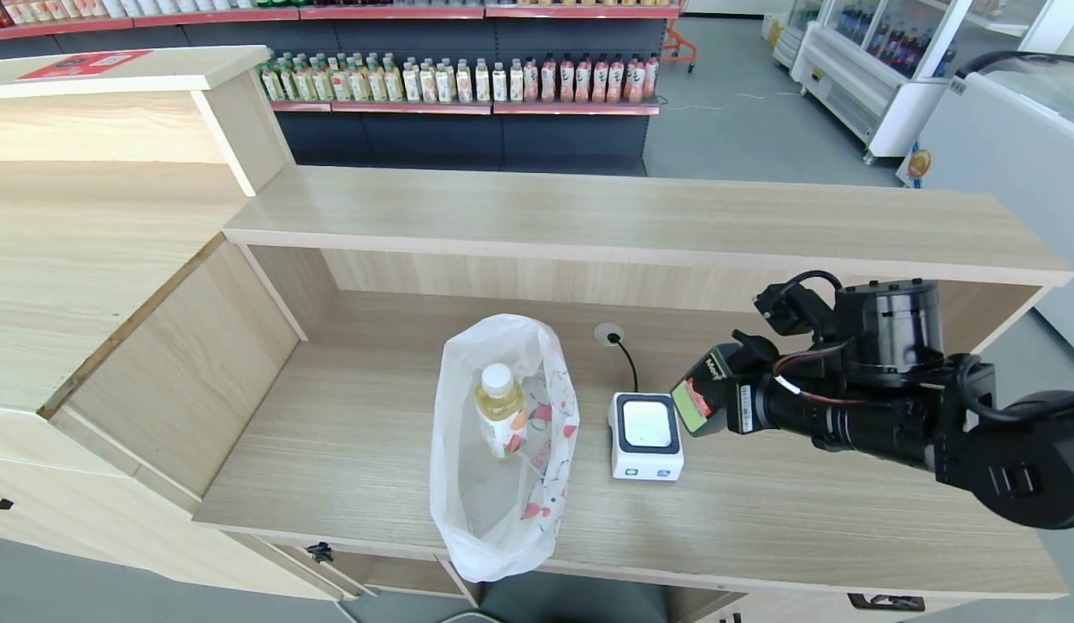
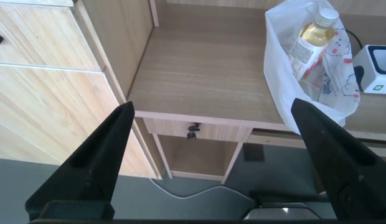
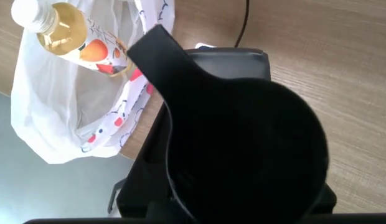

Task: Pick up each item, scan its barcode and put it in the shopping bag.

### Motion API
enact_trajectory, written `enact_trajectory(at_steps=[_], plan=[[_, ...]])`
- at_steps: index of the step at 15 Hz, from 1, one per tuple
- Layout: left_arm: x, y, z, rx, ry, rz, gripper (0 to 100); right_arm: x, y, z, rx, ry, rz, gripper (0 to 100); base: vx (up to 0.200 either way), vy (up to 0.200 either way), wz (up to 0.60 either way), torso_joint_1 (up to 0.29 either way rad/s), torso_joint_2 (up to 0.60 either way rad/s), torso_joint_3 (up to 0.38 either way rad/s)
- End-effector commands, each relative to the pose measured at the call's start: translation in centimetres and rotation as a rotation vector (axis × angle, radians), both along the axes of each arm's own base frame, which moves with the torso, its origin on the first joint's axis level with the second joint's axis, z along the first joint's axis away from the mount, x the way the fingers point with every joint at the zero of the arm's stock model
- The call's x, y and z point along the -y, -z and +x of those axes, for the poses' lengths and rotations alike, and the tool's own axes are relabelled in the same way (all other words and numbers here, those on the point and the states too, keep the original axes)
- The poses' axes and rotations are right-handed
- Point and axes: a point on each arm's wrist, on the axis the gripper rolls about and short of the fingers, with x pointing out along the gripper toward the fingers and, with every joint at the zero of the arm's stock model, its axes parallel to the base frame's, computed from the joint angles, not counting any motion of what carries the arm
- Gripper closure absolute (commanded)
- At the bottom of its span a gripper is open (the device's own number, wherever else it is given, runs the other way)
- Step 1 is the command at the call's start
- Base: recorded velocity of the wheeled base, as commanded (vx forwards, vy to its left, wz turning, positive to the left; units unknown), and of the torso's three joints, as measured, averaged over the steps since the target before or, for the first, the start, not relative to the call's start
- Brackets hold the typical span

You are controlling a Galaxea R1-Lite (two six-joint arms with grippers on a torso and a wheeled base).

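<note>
Mid-worktop (image 1: 346, 450), beside the scanner (image 1: 646, 435), a green item (image 1: 696, 403) is clamped by the right gripper (image 1: 718, 388). The left gripper (image 2: 213, 109) is spread wide, empty.

Your right arm (image 1: 891, 420) comes in from the right with the forearm near level and the wrist turned toward the centre. Your right gripper (image 1: 718, 385) is clamped on a green-faced item (image 1: 694, 400) at its tip. Your left gripper (image 2: 211, 106) sits high, pointing forward, with both fingers (image 2: 99, 155) spread wide apart.
</note>
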Motion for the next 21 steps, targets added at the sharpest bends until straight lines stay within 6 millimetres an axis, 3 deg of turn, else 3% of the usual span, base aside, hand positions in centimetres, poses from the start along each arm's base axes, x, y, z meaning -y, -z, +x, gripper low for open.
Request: enact_trajectory(at_steps=[1,6,15,21], plan=[[0.0,0.0,0.0,0.0,0.0,-0.001,0,-0.9,0.5,-0.1,-0.014,-0.029,-0.006,100,0.0,0.2,0.0,0.007,0.0,0.002],[0.0,0.0,0.0,0.0,0.0,0.0,0,-3.3,1.6,-0.8,-0.043,-0.085,-0.031,100,0.0,0.2,0.0,-0.002,0.0,0.005],[0.0,0.0,0.0,0.0,0.0,0.002,0,-7.3,6.5,-0.1,-0.128,-0.159,-0.146,100,0.0,0.0,0.0,0.0,0.0,0.0],[0.0,0.0,0.0,0.0,0.0,0.002,0,-11.8,9.5,0.4,-0.092,-0.249,-0.135,100,0.0,0.0,0.0,0.0,0.0,0.0]])
